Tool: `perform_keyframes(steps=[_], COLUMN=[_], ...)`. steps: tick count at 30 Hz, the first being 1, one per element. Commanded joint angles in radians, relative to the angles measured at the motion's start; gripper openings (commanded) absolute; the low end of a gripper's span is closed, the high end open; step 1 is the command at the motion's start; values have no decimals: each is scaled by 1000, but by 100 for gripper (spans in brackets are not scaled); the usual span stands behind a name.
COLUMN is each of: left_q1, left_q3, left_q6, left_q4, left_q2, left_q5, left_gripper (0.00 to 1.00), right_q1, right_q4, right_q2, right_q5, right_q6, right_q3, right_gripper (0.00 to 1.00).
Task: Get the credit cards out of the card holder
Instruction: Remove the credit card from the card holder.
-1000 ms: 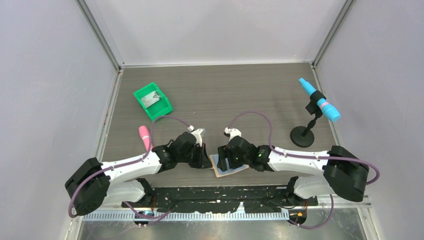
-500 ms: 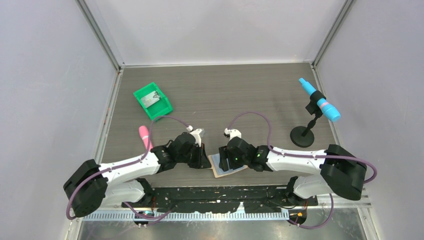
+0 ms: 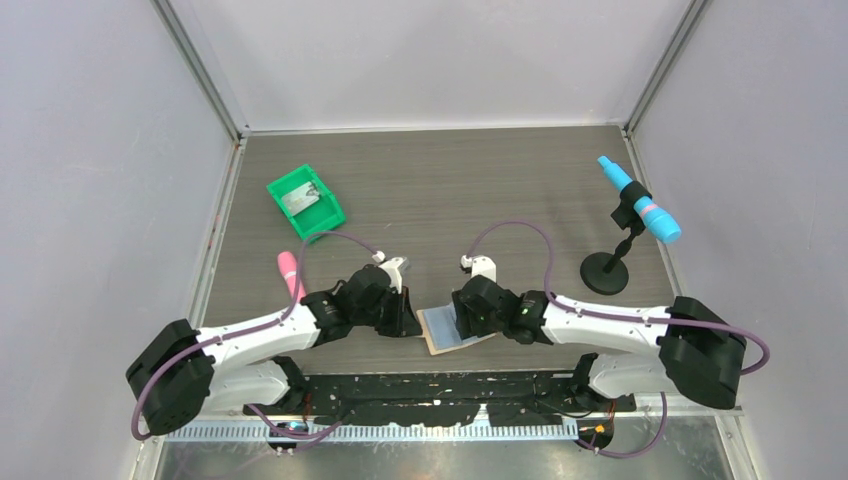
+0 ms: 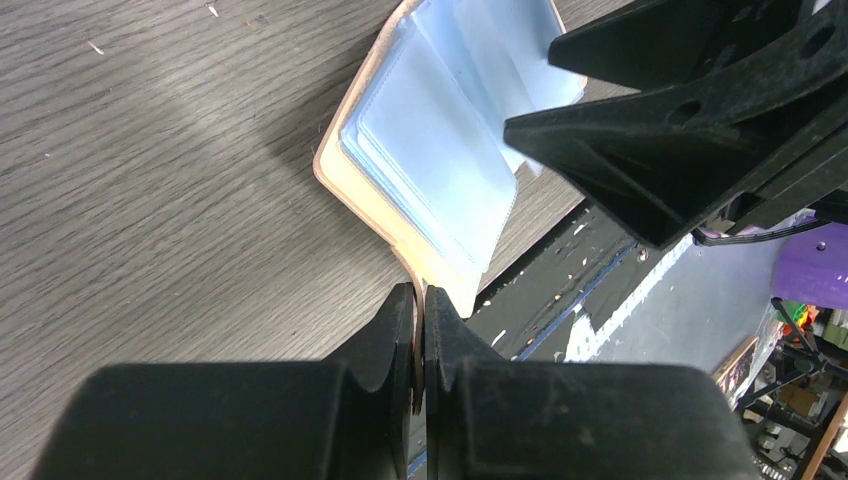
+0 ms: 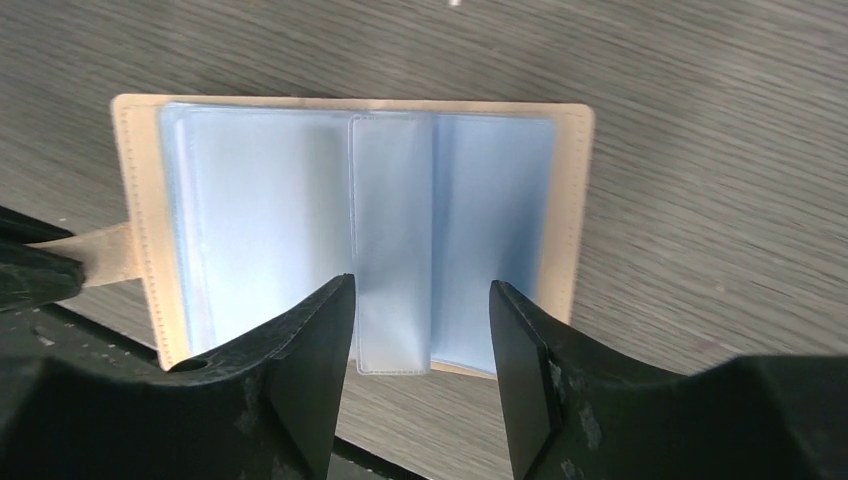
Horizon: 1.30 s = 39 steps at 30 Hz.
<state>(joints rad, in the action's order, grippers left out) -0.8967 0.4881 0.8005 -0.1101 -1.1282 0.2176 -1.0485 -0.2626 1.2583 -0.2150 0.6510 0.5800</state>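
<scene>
Left jaws: the left gripper [image 4: 420, 335] is closed flat on the strap tab [image 5: 105, 255], with a thin tan sliver showing between the two pads.
Left arm's job: judged to be anchoring, so that the holder cannot slide when something is pulled from it.
Card holder [image 5: 572, 210]: lies spread open and face up on the counter [image 3: 450, 190] at its near edge, between the two grippers. The tab side is towards the left arm.
Holder's axis: its long spread runs from one gripper to the other, and the fold runs across that, from the near edge away.
Credit cards [image 5: 390, 235]: none is out on the counter. Pale blue-white leaves sit in the open holder, and one paler leaf stands raised along the fold. I cannot tell card from clear sleeve there.
Right jaws: the right gripper [image 5: 420, 345] is parted, with one finger on each side of the raised leaf. Neither finger touches the leaf, and nothing is held.
Key relation: the raised leaf lies straight ahead of the right jaws and between them, its long edge pointing away from the wrist. Closing would meet its two faces.
Nearer arm: the right arm is over the cards, while the left is off at the holder's left edge.
Next move, judged: close on the leaf, then draw it out against the left arm's hold.
Risk: the pinch may catch a sleeve and not a card.
</scene>
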Motion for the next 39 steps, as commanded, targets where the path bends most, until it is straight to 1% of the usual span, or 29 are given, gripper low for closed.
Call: perform_keyframes(steps=[1, 3, 6, 8, 11, 13, 16, 20, 27, 39], left_q1=[-4, -4, -4, -4, -5, -4, -4, -4, -4, -4], left_q3=[11, 10, 9, 8, 12, 11, 13, 15, 20, 16], left_q6=[-8, -9, -6, -6, -6, -6, -4, -4, -5, -6], left_q4=[2, 3, 11, 14, 14, 13, 14, 10, 9, 3], left_q2=[20, 22, 30, 34, 37, 37, 35, 39, 39, 47], left_q5=[-14, -14, -11, -11, -8, -7, -4, -3, -4, -7], left_gripper=[0, 0, 0, 0, 0, 0, 0, 0, 0, 0], right_q1=[-7, -7, -7, -8, -8, -8, -8, -8, -8, -13], right_q4=[-138, -195, -231, -203, -75, -1, 73, 116, 161, 170], right_q2=[-71, -102, -152, -192, -237, -239, -194, -118, -41, 36], right_q5=[-156, -193, -206, -149, -53, -1, 56, 101, 160, 158], right_q6=[23, 39, 45, 28, -6, -10, -10, -10, -2, 9], right_q3=[43, 53, 70, 70, 49, 32, 24, 26, 12, 11], right_gripper=[59, 58, 58, 57, 59, 62, 66, 68, 70, 71])
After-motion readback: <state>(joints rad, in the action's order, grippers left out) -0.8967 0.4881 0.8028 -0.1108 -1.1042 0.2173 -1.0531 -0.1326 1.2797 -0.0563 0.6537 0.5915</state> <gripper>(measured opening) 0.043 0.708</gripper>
